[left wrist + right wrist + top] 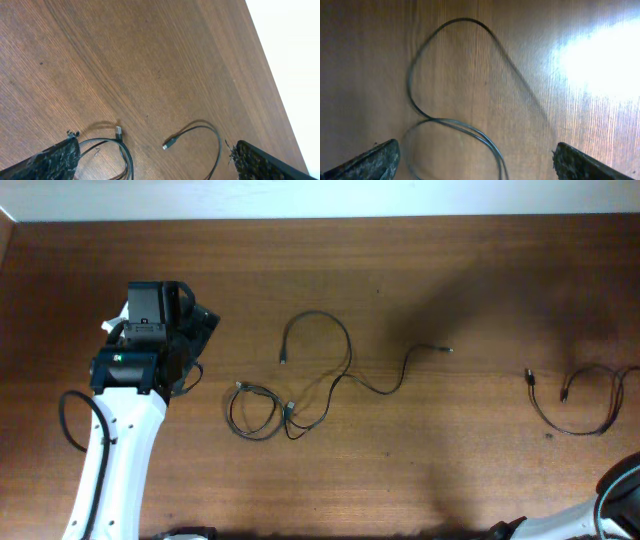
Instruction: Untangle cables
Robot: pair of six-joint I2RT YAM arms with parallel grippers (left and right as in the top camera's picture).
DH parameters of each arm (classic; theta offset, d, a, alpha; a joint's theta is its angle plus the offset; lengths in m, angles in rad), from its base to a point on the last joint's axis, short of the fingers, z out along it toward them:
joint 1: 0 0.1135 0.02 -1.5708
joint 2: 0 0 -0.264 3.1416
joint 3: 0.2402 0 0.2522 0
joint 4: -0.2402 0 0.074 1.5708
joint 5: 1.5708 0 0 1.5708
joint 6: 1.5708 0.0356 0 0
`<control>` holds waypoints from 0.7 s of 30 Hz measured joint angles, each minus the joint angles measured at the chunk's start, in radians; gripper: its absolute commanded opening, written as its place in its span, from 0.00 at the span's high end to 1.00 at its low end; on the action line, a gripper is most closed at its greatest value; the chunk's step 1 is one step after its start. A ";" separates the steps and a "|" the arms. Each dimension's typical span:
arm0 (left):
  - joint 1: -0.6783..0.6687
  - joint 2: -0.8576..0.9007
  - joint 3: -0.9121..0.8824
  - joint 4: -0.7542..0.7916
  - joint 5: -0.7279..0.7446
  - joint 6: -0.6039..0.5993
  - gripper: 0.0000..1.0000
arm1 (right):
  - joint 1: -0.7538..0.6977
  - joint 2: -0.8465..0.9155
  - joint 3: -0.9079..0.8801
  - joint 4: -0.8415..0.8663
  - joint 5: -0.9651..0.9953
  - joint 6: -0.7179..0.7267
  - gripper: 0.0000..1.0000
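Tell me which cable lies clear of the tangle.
The thin black U-shaped cable at the overhead view's far right: it lies alone, while the other thin black cords cross each other at centre.

White left arm (120,430) extends up frame-left; left black two-finger pincer (153,146) spread wide. Right black pincer (476,147) likewise spread.

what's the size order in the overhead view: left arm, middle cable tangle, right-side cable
1. left arm, also nearest the camera
2. middle cable tangle
3. right-side cable, which reaches the frame edge
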 measured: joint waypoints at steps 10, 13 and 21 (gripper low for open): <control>0.000 0.000 0.000 0.001 0.000 0.000 0.01 | 0.221 -0.224 -0.148 0.155 -0.333 -0.327 0.02; 0.000 0.000 0.000 0.001 0.000 0.000 0.01 | 0.506 -0.319 -0.133 0.012 -0.361 -0.348 0.02; -0.001 0.000 0.000 0.002 0.000 0.000 0.01 | 1.065 -0.322 -0.283 -0.097 -0.395 0.133 0.01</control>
